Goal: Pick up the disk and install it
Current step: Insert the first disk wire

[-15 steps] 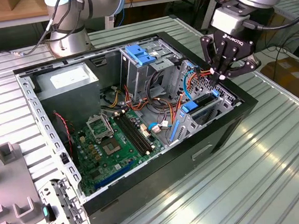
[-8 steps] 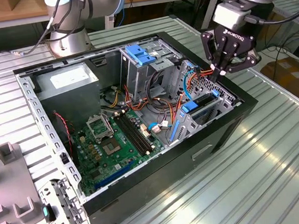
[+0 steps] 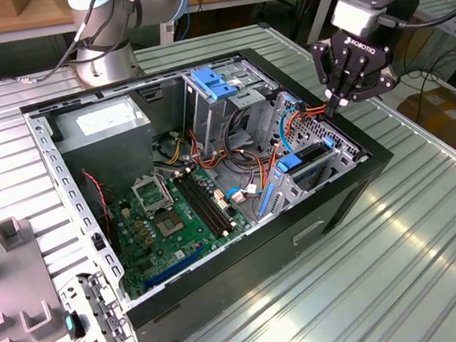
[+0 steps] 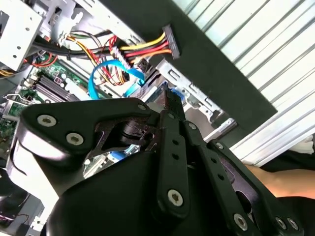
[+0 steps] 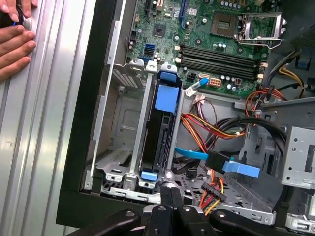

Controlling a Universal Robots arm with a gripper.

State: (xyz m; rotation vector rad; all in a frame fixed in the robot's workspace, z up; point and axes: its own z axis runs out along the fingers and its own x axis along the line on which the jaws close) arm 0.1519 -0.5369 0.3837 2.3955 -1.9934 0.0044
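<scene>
Ribbed metal tabletop carried one open black computer case lying on its side, with one green motherboard exposed inside. One arm reached in from the exterior view's right, its wrist tilted so that the single gripper pointed down at the case's drive-bay end. In both wrist views the gripper had its two fingers pressed narrowly together with nothing visible between them, the tips just at the rim of the drive cage.

One disk sat on edge inside that cage, its blue carrier showing at both ends, seated between the cage's metal rails; in the exterior view the disk stood just below the fingertips. One bundle of red, yellow and black power wires and one flat blue data cable lay beside it. A person's fingers rested on the table outside the case wall.
</scene>
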